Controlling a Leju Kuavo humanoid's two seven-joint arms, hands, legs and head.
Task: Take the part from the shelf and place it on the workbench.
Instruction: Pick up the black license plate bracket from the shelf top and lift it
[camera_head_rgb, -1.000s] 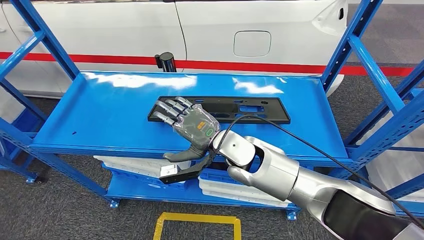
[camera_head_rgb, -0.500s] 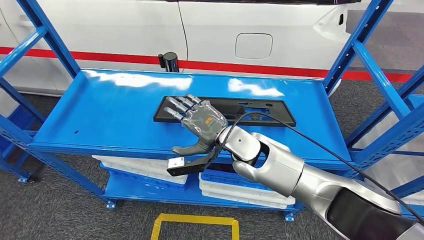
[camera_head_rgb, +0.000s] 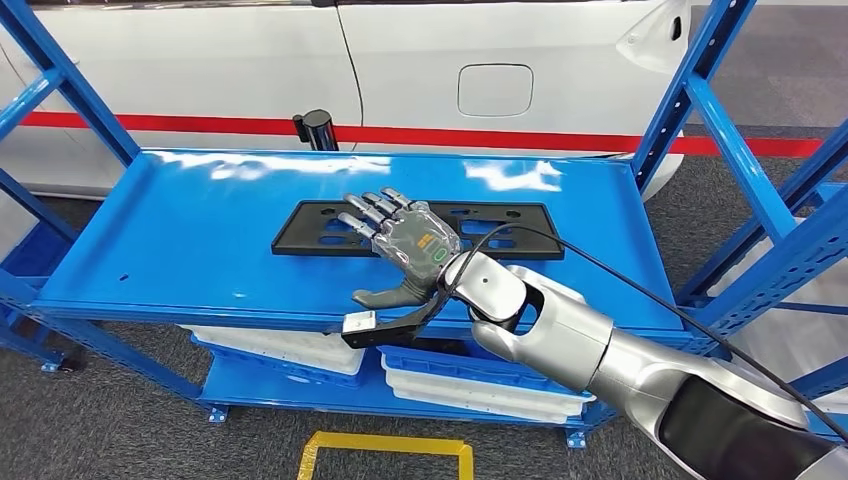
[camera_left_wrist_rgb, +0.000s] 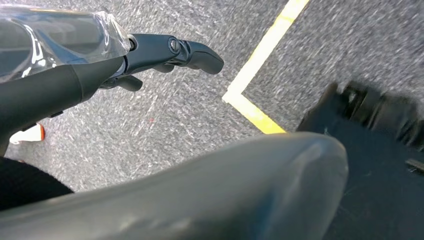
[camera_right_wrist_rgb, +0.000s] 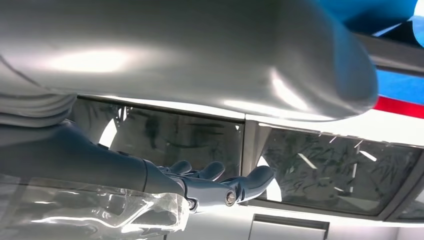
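Part (camera_head_rgb: 500, 228) half-hidden beneath right robot hand (camera_head_rgb: 405, 243).

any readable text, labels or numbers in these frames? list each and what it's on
No text can be read in any view.
Orange label on the back of the right hand: too small to read.
Green ring mark beside it: a symbol, no letters.
Black part on the shelf: no visible print.
White car: no lettering shown.
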